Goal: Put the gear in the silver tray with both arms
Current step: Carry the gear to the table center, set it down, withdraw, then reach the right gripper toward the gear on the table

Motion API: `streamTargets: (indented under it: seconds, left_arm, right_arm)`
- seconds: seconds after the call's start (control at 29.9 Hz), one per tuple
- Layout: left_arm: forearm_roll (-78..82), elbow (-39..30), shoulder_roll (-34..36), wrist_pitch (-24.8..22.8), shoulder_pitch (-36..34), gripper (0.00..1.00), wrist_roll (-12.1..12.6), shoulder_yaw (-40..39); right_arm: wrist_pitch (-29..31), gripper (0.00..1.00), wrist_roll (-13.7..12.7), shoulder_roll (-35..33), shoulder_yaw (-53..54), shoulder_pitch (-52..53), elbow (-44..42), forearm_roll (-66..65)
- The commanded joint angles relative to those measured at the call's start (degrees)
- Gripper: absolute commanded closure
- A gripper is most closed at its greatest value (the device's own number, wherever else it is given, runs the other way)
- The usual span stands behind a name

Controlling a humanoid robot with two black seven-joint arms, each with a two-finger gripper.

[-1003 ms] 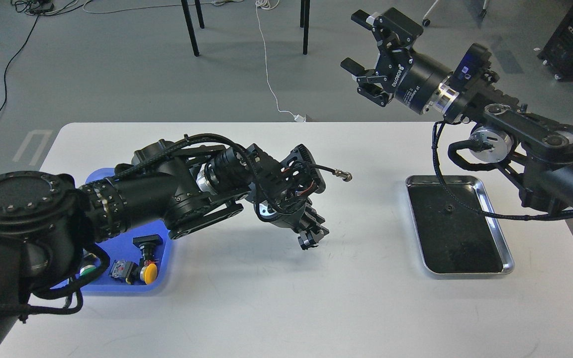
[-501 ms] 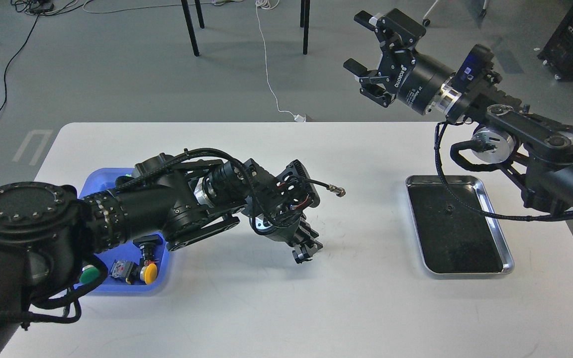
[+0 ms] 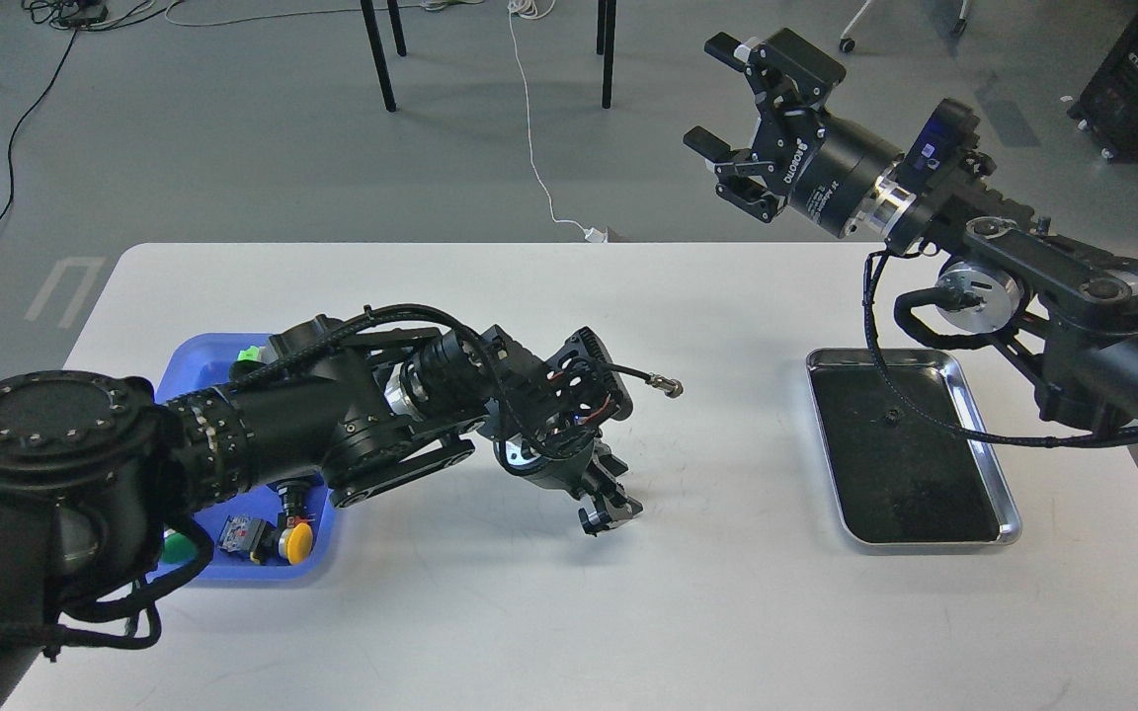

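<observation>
The silver tray (image 3: 928, 542) lies on the white table at the right, with a dark reflective bottom. A small dark round thing (image 3: 890, 417) lies in its upper middle; I cannot tell whether it is the gear. My left gripper (image 3: 607, 511) points down just above the table's middle, left of the tray. It is dark, and I cannot tell whether its fingers are open. My right gripper (image 3: 712, 94) is open and empty, held high beyond the table's far edge, above and left of the tray.
A blue plastic tray (image 3: 196, 357) at the left holds small parts, among them a yellow button (image 3: 296, 541) and a green piece (image 3: 251, 352). My left arm covers much of it. Chair legs and cables are on the floor behind the table.
My left gripper has moved down and a little left, closer to the table. My right gripper has shifted slightly right and down. The silver tray has not moved.
</observation>
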Motion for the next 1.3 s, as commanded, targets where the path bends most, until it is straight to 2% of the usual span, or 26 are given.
streamTargets:
  seconds: [0.0,0.07,0.2,0.3,0.4,0.6,0.77,0.87,0.94,1.07,1.27]
  left_arm:
    - [-4.7,-0.8,0.0,0.0,-1.0,0.18,0.0,-0.5]
    - [-8.4,-1.2,0.0,0.0,-1.5,0.18,0.0,-1.0]
    - [-17.6,-1.7,7.2,0.5,-1.3,0.17,0.0,-1.7]
    - [-29.6,-2.5,12.4,4.3,0.7,0.15,0.0,-4.5]
    - [-41.6,-4.5,19.1,8.6,5.9,0.10,0.0,-7.4]
    - [-60.6,-11.9,30.3,8.7,18.1,0.06,0.0,-22.5]
    - [-71.9,-15.4,32.5,7.1,31.2,0.02,0.0,-38.6]
    - [-75.8,-15.5,31.8,6.9,37.1,0.02,0.0,-47.0]
    - [-76.8,-15.5,31.6,6.9,39.3,0.02,0.0,-49.9]
    - [-77.0,-15.5,32.4,7.0,40.6,0.02,0.0,-52.1]
    - [-77.3,-15.6,32.4,7.3,40.7,0.02,0.0,-53.5]
  right_arm:
    - [0.3,0.04,0.0,-1.4,0.0,-0.1,0.2,0.1]
    - [0.5,0.04,0.0,-3.2,0.0,-0.6,0.4,0.4]
    - [1.0,0.04,0.0,-6.8,0.6,-3.6,2.1,0.8]
    - [1.0,0.03,0.0,-10.4,0.6,-6.9,4.5,0.7]
    - [1.0,0.02,0.0,-13.2,0.1,-9.4,6.5,0.1]
    - [1.3,0.01,0.0,-16.4,-1.4,-10.9,11.5,-7.4]
    - [1.3,0.01,0.0,-16.7,-4.0,-6.9,15.4,-23.8]
    - [1.3,0.01,0.0,-15.9,-9.8,-1.2,17.4,-35.4]
    - [1.3,0.01,0.0,-14.9,-15.8,3.6,18.5,-41.6]
    - [1.3,0.01,0.0,-8.4,-26.1,13.0,19.4,-51.0]
    - [1.3,0.02,0.0,2.9,-33.4,17.6,18.9,-70.5]
